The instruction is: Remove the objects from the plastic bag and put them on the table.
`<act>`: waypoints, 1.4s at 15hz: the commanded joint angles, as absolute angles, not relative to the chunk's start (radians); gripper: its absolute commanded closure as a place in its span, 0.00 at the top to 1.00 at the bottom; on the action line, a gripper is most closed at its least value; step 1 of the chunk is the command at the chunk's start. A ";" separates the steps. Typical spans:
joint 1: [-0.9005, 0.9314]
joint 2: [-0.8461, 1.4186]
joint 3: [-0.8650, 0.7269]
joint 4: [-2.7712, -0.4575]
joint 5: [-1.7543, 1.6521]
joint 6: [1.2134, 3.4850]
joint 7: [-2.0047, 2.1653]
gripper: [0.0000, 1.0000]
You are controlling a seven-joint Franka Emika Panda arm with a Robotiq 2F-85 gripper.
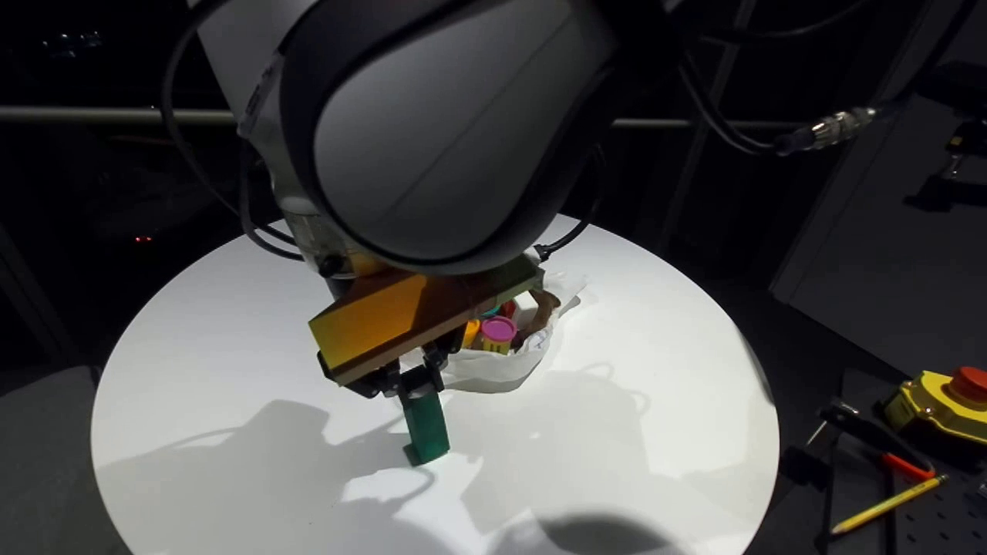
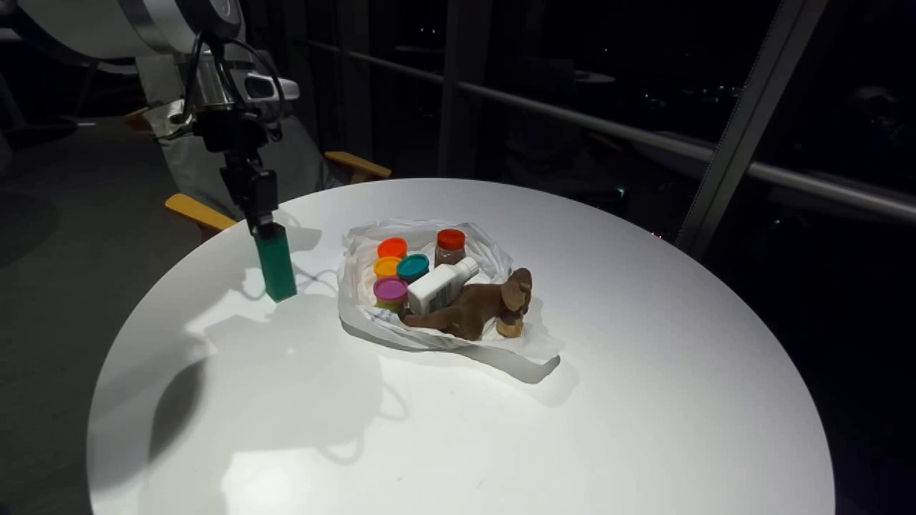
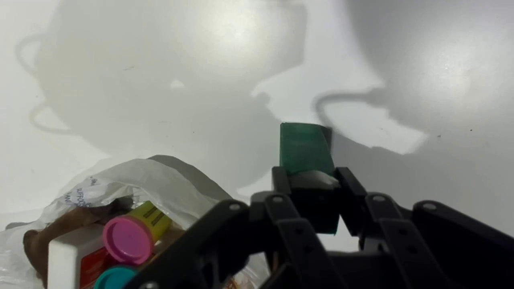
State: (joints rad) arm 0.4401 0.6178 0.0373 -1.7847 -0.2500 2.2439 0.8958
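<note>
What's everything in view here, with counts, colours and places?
table: 1, white, centre
plastic bag: 1, translucent white, on the table
tubs: 4, red-orange lid, orange lid, teal lid, purple lid, in the bag
jar: 1, brown and red, in the bag
bottle: 1, white, in the bag
toy figure: 1, brown, in the bag
tan piece: perhaps 1, tan, by the toy figure
green box: 1, green, beside the bag
stop button: 1, red and yellow, off the table
pencil: 1, yellow, near the stop button
hand tool: 1, black and orange, by the pencil
armchair: 1, grey and tan, beyond the table
railing: count unclear, grey, background
robot arm: 1, white and black, above the table
gripper: 1, black, shut on the green box
</note>
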 commanded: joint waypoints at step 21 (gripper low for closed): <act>0.232 0.600 -0.075 -1.705 -0.176 2.254 0.879 1.00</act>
State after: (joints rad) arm 0.2773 0.5679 -0.0588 -1.7727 -0.1902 2.2791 0.9081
